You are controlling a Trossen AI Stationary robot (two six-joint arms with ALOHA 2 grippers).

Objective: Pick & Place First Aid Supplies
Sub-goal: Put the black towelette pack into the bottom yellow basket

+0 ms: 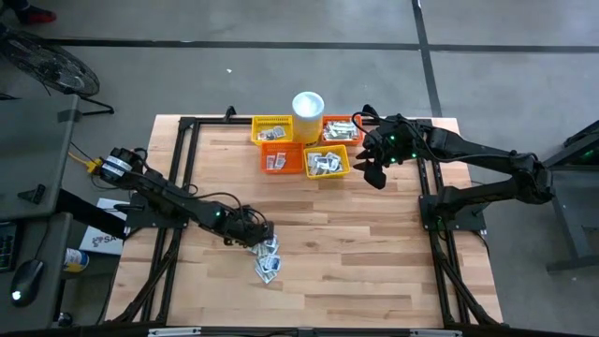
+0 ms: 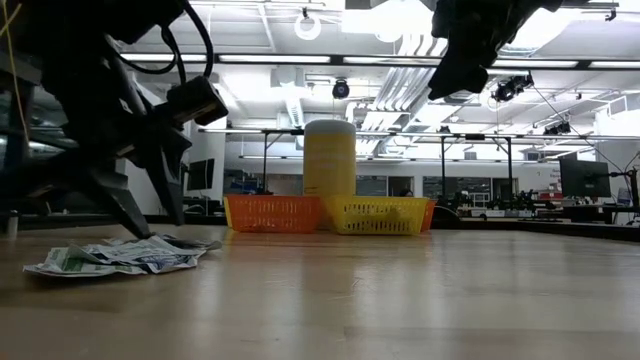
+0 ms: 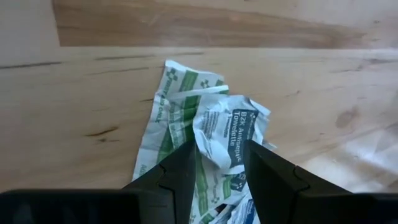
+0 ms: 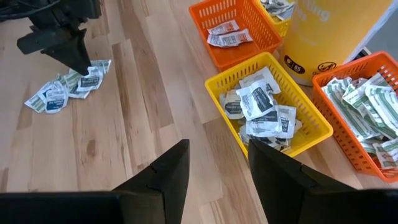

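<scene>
The left gripper's [image 3: 219, 163] fingers [image 3: 177, 174] are open around a crumpled white antiseptic towelette sachet [image 3: 229, 132] that sits between their tips, on top of a loose pile of first aid sachets [image 1: 266, 259] lying on the wooden surface [image 1: 356, 243]. Seen from above, that pile lies toward 7 o'clock from the middle of the surface, with the left gripper touching its 11 o'clock edge.

The right gripper's [image 4: 219, 163] fingers [image 4: 173, 169] stand spread, holding nothing, raised above the surface. Below them is the near rim of a yellow basket [image 4: 219, 86] filled with more sachets. From above, this gripper hovers at about 1 o'clock, just beside the baskets.

Four small mesh baskets [image 1: 301, 145], yellow and orange, cluster at 12 o'clock, each holding sachets. A yellow cylindrical tub with a white lid stands among them.
</scene>
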